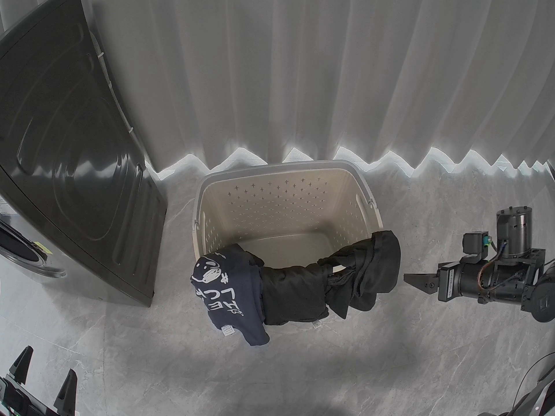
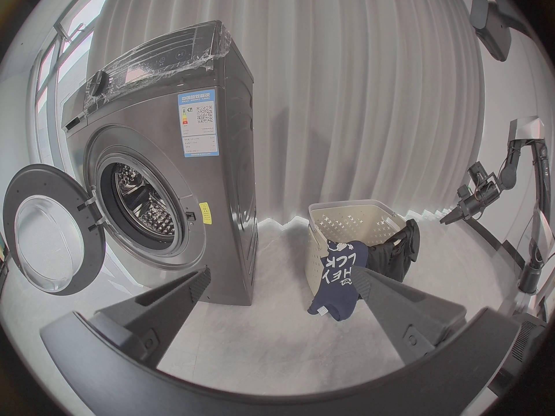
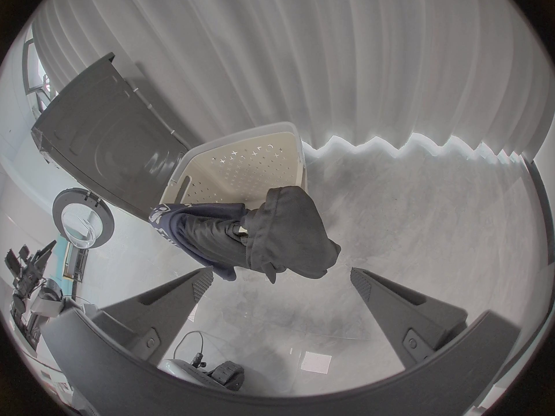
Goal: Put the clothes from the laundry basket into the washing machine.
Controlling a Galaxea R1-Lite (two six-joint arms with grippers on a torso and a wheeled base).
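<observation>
The beige laundry basket [image 1: 286, 200] stands on the floor before the curtain. Over its front rim hang a navy printed T-shirt [image 1: 231, 296] and a black garment [image 1: 332, 281]; the basket's inside looks bare. The dark washing machine [image 1: 75, 145] stands at the left. In the left wrist view its round door [image 2: 52, 229] is swung open and the drum [image 2: 141, 203] shows. My right gripper [image 1: 411, 280] hovers just right of the black garment [image 3: 289, 232], open and holding nothing. My left gripper [image 1: 49, 360] is low at the front left, open, facing the machine.
A white pleated curtain [image 1: 324, 65] closes off the back. Bare grey floor [image 1: 173, 353] lies between the basket [image 2: 352, 221] and the machine [image 2: 173, 163], and to the basket's right. A cable and other parts of my own body show below the right arm.
</observation>
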